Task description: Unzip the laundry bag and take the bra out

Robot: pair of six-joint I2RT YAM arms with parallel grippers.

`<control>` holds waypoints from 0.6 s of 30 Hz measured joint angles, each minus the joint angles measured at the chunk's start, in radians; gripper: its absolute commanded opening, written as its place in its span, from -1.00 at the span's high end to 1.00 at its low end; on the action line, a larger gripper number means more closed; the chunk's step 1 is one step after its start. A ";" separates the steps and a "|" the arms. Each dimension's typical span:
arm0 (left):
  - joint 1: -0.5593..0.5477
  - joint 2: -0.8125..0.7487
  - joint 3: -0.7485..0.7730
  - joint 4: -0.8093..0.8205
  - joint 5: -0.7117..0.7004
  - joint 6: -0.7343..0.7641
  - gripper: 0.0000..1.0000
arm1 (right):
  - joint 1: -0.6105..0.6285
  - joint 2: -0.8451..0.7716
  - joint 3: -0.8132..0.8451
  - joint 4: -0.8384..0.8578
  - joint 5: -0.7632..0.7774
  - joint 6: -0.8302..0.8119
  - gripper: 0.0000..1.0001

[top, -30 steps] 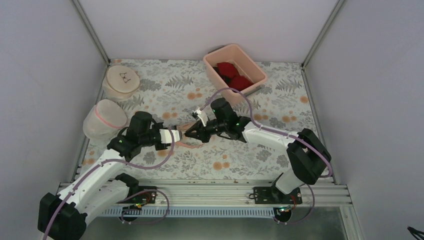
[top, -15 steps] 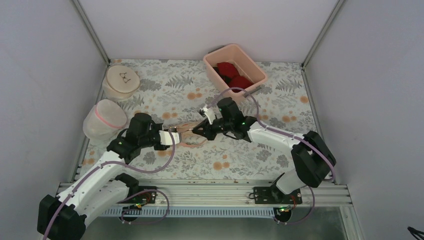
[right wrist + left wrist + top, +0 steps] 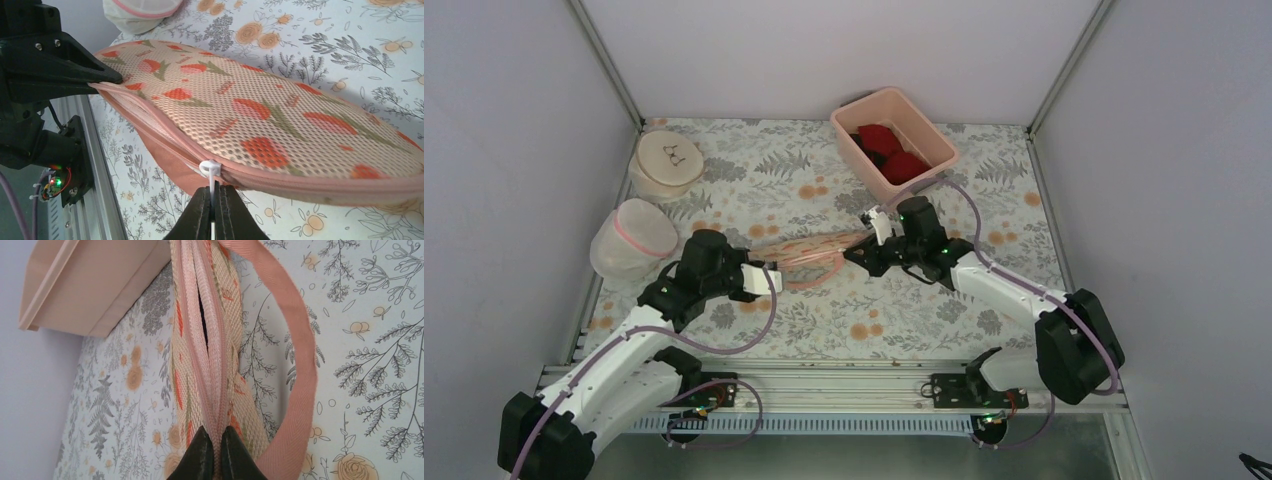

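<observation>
The right end effector pinches the zip pull, the left end effector clamps the laundry bag, whose long axis runs between them

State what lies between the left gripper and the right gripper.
The laundry bag spans the gap in the top view: left gripper pinches one end, right gripper grips its white zip pull.
</observation>
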 measured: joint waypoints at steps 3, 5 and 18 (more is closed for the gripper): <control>0.003 -0.002 -0.001 0.000 -0.010 0.009 0.95 | -0.016 -0.002 -0.003 -0.014 0.000 -0.006 0.92; 0.010 -0.004 -0.002 0.001 -0.016 0.012 0.95 | -0.021 -0.002 -0.003 -0.017 -0.002 -0.008 0.92; 0.068 -0.010 0.011 -0.142 0.095 0.106 -1.00 | 0.065 0.075 0.017 0.017 -0.050 0.016 0.92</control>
